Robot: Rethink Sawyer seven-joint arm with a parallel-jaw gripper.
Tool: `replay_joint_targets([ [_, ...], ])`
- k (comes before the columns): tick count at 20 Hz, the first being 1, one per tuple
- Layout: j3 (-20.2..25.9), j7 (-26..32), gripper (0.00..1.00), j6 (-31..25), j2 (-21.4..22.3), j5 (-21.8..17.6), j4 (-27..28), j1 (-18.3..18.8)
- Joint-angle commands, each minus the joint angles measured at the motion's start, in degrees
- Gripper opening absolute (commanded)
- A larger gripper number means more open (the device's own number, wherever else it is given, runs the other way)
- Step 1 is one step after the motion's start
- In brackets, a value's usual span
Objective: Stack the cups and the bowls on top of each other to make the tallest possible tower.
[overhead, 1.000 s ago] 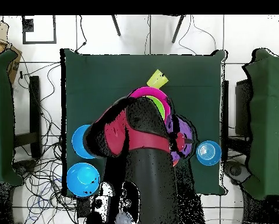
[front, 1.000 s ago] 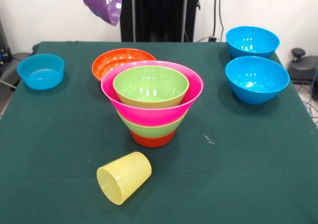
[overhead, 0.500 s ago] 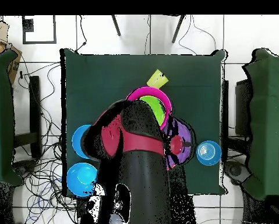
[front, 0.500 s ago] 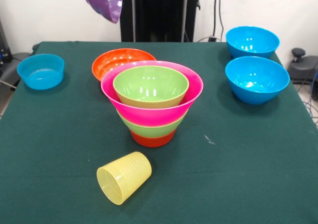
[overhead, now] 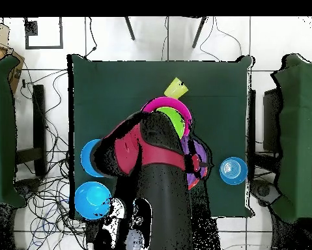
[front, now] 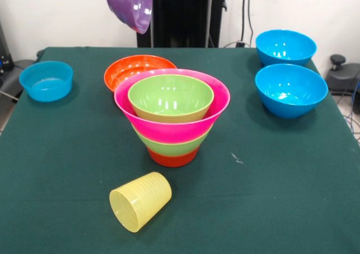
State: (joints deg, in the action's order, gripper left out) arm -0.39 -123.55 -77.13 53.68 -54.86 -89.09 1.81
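The tower (front: 171, 131) stands mid-table: a small orange base, a lime green bowl, a big flaring pink bowl (front: 169, 125) and a lime green bowl (front: 170, 96) nested inside it. A purple bowl (front: 130, 5) hangs tilted in the air behind and above the tower, at the top edge. In the overhead view the arm's end with my gripper (overhead: 188, 159) sits over the purple bowl (overhead: 198, 156), beside the pink bowl (overhead: 159, 104). The pale-yellow cup (front: 140, 201) lies on its side in front of the tower, and shows in the overhead view as the cup (overhead: 176, 87).
A wide orange bowl (front: 132, 68) touches the tower's back left. One blue bowl (front: 46, 80) sits at the left edge, and two blue bowls (front: 285, 45) (front: 291, 89) at the right. The green table (front: 281, 181) is bare at the front right.
The purple bowl has moved right in the front view, closer to above the tower. The arm has shifted with it. The bowls and cup on the table have not moved.
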Motion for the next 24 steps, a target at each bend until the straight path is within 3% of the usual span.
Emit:
replay_joint_targets([
  [1,0.0,-2.2,0.0,1.1,0.8,2.2,-1.6,-0.3],
  [13,-0.6,4.0,0.0,-1.6,5.0,3.6,-1.3,-0.5],
  [24,-1.0,-0.2,0.0,2.2,3.7,3.7,-2.9,-0.7],
])
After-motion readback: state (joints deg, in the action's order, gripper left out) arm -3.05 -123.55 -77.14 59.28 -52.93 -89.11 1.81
